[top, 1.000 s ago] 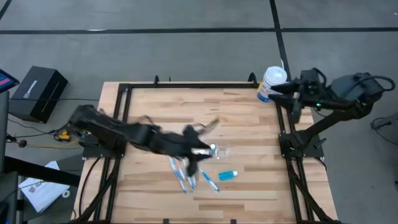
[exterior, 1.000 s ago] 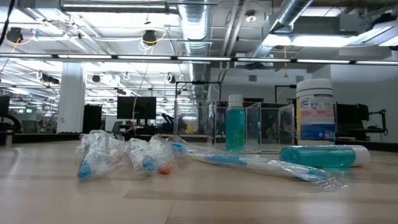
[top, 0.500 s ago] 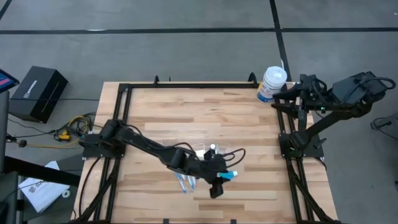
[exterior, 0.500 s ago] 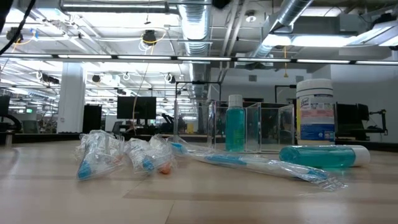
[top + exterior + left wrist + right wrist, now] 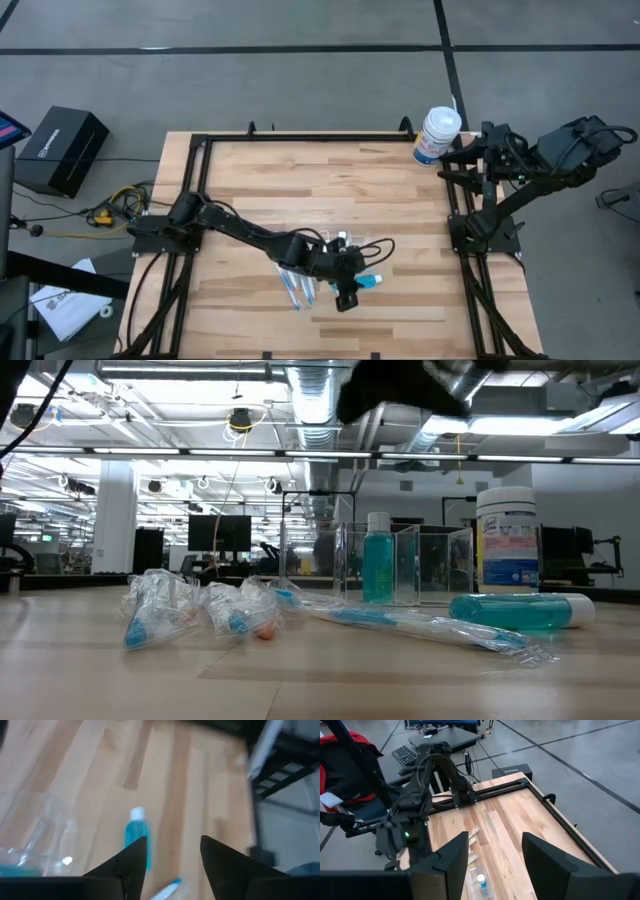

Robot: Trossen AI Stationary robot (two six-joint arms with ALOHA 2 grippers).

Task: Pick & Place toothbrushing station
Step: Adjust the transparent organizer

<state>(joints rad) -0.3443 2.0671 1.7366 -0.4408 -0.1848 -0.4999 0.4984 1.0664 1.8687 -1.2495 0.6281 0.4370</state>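
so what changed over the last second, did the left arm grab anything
No grab. The left arm swung from mid-table toward the near edge, then drew back slightly; the left gripper now hangs open and empty over the small teal bottle. The toothbrushing station, wrapped toothbrushes and white canister stayed put. The right gripper barely moved, open beside the canister.

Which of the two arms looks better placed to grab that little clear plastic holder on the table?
The left one, probably. The left gripper hovers open right beside the clear holder in mid-table, among the toothbrushes and teal bottle. The right gripper waits open at the far right edge by the white canister, well away.
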